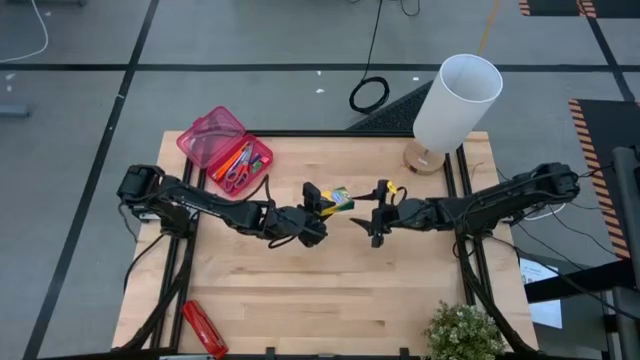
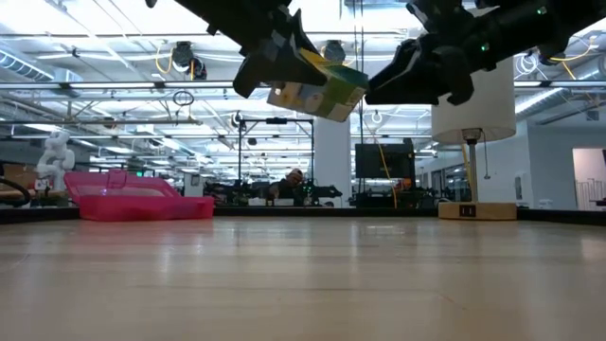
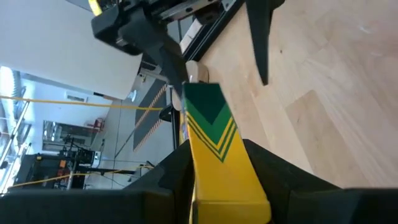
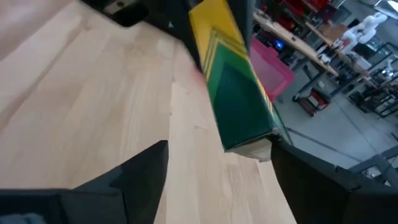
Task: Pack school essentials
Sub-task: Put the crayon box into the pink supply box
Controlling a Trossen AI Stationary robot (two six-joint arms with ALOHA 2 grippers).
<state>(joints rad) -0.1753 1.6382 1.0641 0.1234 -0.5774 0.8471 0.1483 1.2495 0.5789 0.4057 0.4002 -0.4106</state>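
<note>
While clamped lengthwise in the left fingers [image 1: 318, 205], crayon box [image 1: 337, 199] pointing toward the open right fingers [image 1: 366, 222], raised above the bench [image 1: 330, 280].

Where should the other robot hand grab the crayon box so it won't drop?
The left gripper holds the crayon box in the air by its yellow end, tilted. The green end sticks out free toward the open right gripper. The right gripper should probably come straight at that end and pinch the two wide flat faces, since they look flat enough for the fingers to press on.
</note>
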